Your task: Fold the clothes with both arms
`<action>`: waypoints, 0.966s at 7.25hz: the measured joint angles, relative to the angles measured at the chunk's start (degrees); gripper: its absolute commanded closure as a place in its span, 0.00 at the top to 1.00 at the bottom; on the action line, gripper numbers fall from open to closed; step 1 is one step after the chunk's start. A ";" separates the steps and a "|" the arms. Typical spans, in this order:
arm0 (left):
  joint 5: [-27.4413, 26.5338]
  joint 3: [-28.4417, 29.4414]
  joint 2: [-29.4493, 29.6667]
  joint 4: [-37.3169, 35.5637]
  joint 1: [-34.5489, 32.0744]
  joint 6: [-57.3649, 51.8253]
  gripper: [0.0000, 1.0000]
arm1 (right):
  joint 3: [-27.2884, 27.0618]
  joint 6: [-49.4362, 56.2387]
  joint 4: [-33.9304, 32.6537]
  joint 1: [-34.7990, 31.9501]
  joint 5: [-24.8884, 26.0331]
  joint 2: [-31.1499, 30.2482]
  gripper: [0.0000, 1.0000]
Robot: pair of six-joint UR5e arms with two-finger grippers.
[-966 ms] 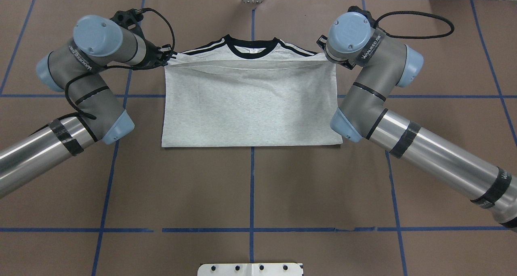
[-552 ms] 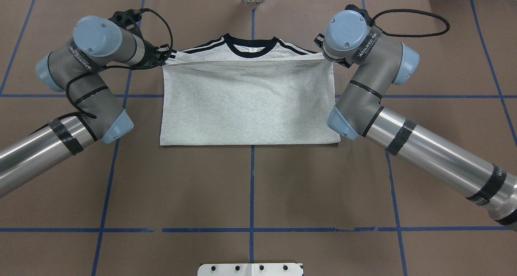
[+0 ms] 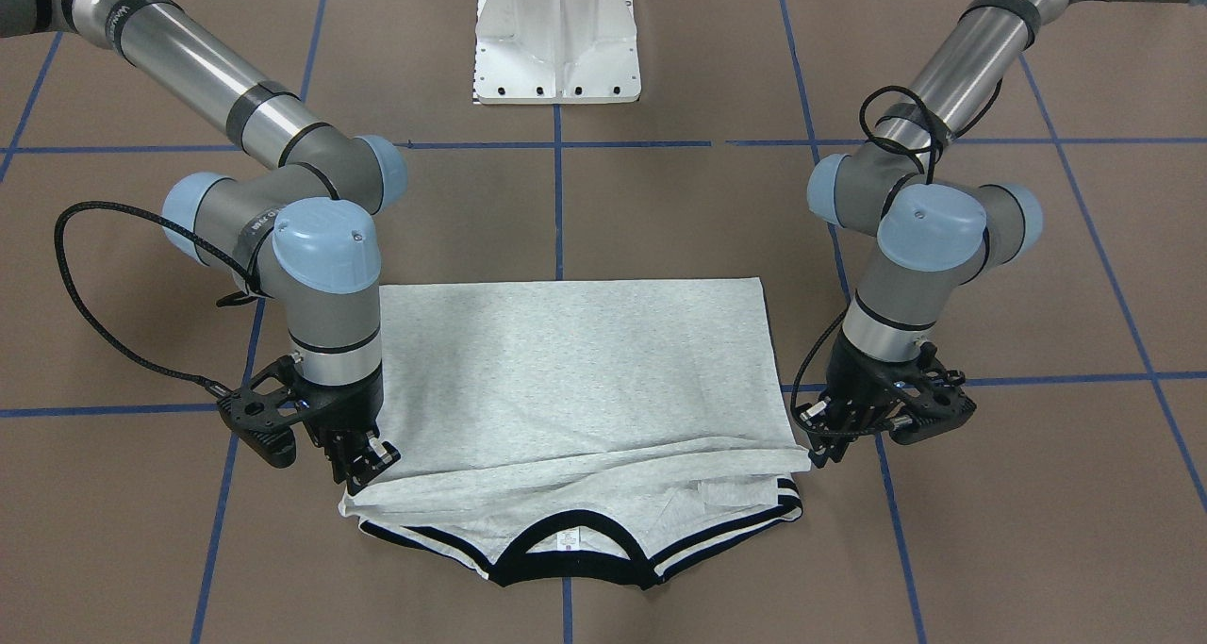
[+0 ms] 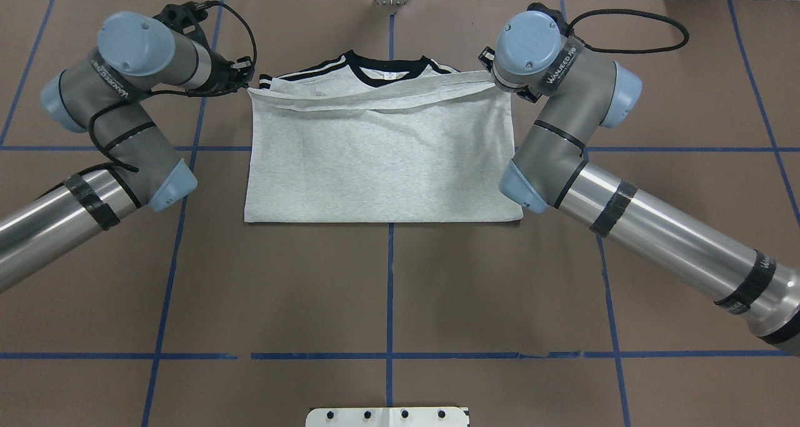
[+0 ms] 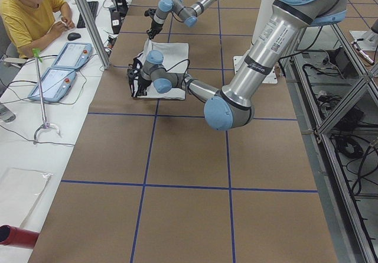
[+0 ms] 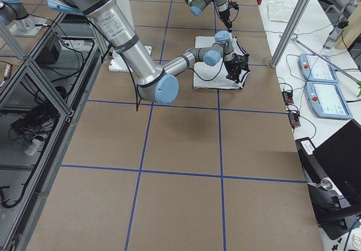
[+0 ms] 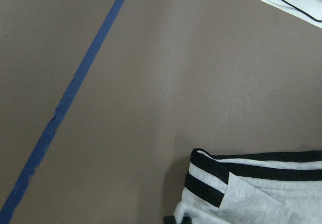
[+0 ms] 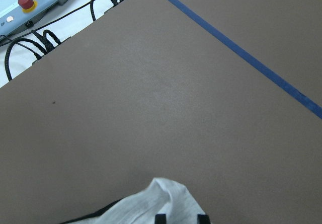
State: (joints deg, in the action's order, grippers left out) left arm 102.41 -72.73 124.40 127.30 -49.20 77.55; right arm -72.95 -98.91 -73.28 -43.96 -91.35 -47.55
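The heather-grey T-shirt [image 4: 381,164] lies folded rectangular on the matte brown table [image 4: 281,289].

Left arm [image 4: 125,142] and right arm [image 4: 562,127] reach forward, wrists down; both grippers are at the T-shirt's corners, the right gripper with its jaws opening, the left gripper's jaws unclear.

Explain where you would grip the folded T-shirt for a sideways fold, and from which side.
Take the T-shirt at both corners of one short side edge, coming in low from outside that edge. It lies mostly flat as a wide rectangle of stacked layers; only the edges offer a lip, and a corner pinch likely catches every layer.
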 measured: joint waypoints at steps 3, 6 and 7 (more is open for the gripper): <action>0.55 -0.03 0.17 0.12 -1.26 -0.45 0.46 | -12.94 -0.49 0.05 2.36 -2.02 -8.10 1.00; 2.90 -0.90 0.03 0.18 -1.43 -0.04 0.46 | -23.48 -6.22 -0.09 7.38 -2.95 -17.02 1.00; 3.81 -1.49 -0.16 0.16 -1.44 0.07 0.46 | -24.51 -8.08 -0.11 8.62 -3.50 -18.50 1.00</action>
State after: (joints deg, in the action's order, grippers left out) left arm 106.22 -74.22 124.24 127.46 -50.63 77.62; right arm -97.46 -106.99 -73.39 -35.34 -94.84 -66.05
